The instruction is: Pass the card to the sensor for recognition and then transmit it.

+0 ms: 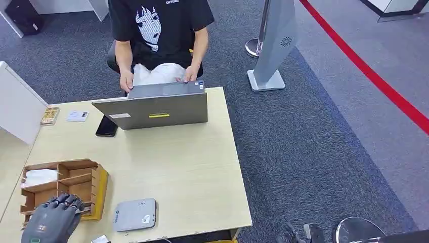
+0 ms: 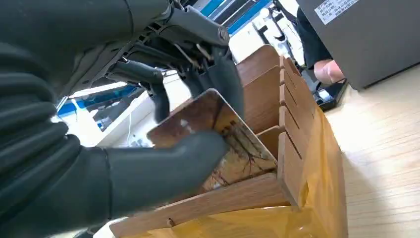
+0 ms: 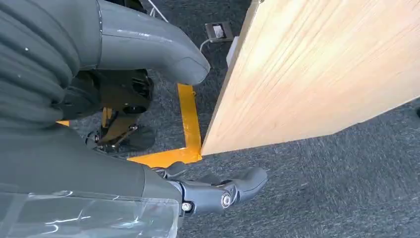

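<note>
My left hand (image 1: 52,218) reaches into the near compartment of the wooden organizer box (image 1: 76,179) at the table's front left corner. In the left wrist view the left hand (image 2: 124,148) pinches a brown patterned card (image 2: 225,136) between thumb and fingers. The card's lower part still sits inside the box (image 2: 292,148). The grey flat sensor (image 1: 134,214) lies on the table just right of the box, near the front edge. My right hand (image 3: 99,163) hangs below the table's corner over the carpet, fingers apart and holding nothing.
A person sits behind an open grey laptop (image 1: 157,106) at the far side of the table (image 1: 187,167). A black phone (image 1: 106,126), a white card (image 1: 77,116) and a small box (image 1: 49,116) lie at the far left. A white partition (image 1: 17,109) stands at the left.
</note>
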